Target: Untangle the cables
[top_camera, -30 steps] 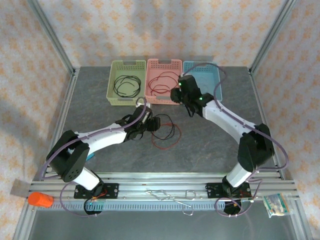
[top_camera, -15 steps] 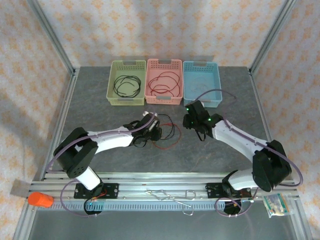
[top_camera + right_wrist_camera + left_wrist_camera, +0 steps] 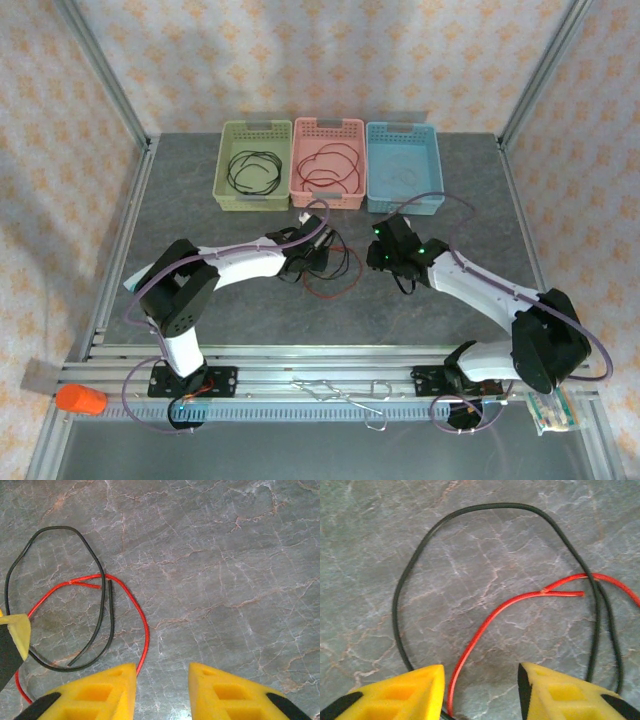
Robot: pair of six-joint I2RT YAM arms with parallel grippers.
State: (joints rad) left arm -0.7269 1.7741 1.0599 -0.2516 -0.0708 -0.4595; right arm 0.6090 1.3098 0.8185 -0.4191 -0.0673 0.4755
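Observation:
A black cable (image 3: pixel 410 575) and a red cable (image 3: pixel 485 625) lie in loose overlapping loops on the grey table, also in the top view as the black cable (image 3: pixel 346 262) and red cable (image 3: pixel 326 293). My left gripper (image 3: pixel 481 682) hovers low over them, open, with the red cable running between its jaws close to the left finger. My right gripper (image 3: pixel 162 680) stands open just right of the loops over bare table; the red cable (image 3: pixel 145 630) runs out of view behind its left finger. In the top view the left gripper (image 3: pixel 320 258) and right gripper (image 3: pixel 383 257) flank the pile.
Three baskets stand at the back: a green basket (image 3: pixel 228 195) with a black cable, a pink basket (image 3: pixel 300 195) with a red one, a blue basket (image 3: pixel 432 170) with a pale one. An orange object (image 3: pixel 80 400) and a packet (image 3: pixel 550 410) lie by the front rail.
My right arm has come down from the pink basket to the table beside the loops. The left gripper has slid right over the cables and its jaws have narrowed.

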